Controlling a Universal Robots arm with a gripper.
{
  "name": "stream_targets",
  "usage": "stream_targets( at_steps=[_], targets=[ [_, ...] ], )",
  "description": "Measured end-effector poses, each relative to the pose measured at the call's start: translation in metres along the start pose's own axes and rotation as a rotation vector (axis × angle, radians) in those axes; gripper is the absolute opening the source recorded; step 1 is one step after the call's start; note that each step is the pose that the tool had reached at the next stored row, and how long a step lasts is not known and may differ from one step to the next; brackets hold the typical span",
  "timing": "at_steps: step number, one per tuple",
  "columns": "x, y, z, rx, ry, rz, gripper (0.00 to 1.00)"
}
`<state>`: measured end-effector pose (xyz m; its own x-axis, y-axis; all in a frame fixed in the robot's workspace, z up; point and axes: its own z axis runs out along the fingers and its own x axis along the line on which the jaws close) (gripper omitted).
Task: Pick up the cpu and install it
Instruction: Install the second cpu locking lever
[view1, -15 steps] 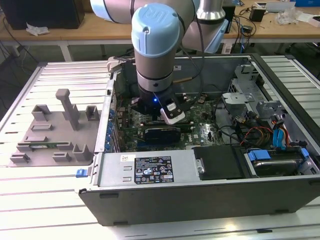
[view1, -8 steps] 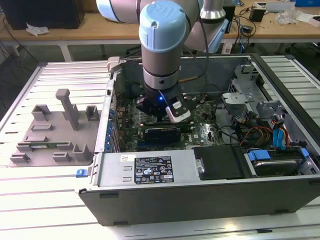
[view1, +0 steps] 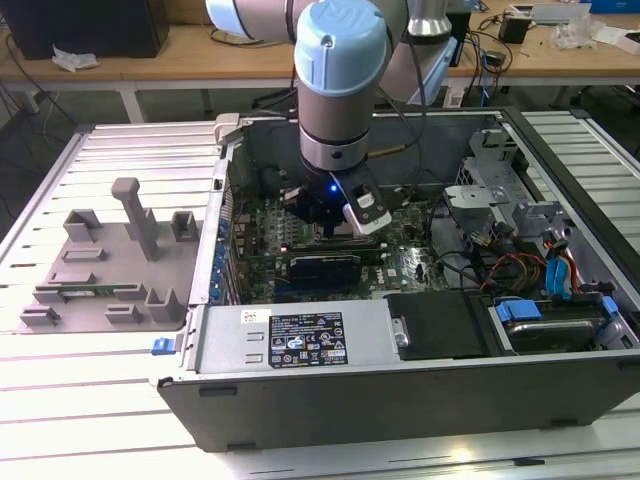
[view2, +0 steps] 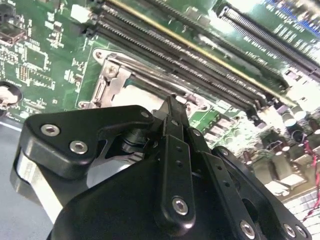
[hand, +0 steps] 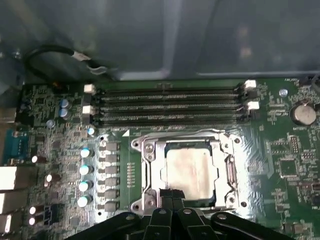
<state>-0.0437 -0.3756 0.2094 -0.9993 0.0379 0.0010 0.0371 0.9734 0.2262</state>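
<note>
The cpu, a flat square chip with a shiny silver top, lies inside the metal socket frame on the green motherboard. In the second wrist view part of its silver top shows within the socket frame. My gripper hangs just above the chip's near edge, its two black fingers pressed together with nothing between them. Whether the tips touch the chip is unclear. In the exterior view the gripper is lowered into the open computer case.
Several empty memory slots run beside the socket. Capacitors stand on the socket's other side. In the exterior view, a grey parts fixture sits at the left, and drive cages and cables fill the case's right.
</note>
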Motion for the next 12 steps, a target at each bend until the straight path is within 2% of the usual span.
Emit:
stream_targets(
  at_steps=[4,7,8,9,10,11,12],
  targets=[
    [-0.0007,0.0074,-0.0085,-0.0001,0.0,0.0,0.11],
    [-0.0005,0.0123,-0.0079,0.0024,0.0,0.0,0.11],
    [-0.0004,0.0161,-0.007,0.0085,-0.0003,0.0,0.11],
    [-0.0004,0.0173,-0.0067,0.0192,-0.0008,0.001,0.11],
    [-0.0005,0.018,-0.0066,0.0332,-0.0014,0.001,0.11],
    [-0.0007,0.0188,-0.0063,0.0541,-0.0024,0.001,0.11],
    [-0.0009,0.0194,-0.0062,0.0666,-0.0029,0.002,0.11]
  ],
)
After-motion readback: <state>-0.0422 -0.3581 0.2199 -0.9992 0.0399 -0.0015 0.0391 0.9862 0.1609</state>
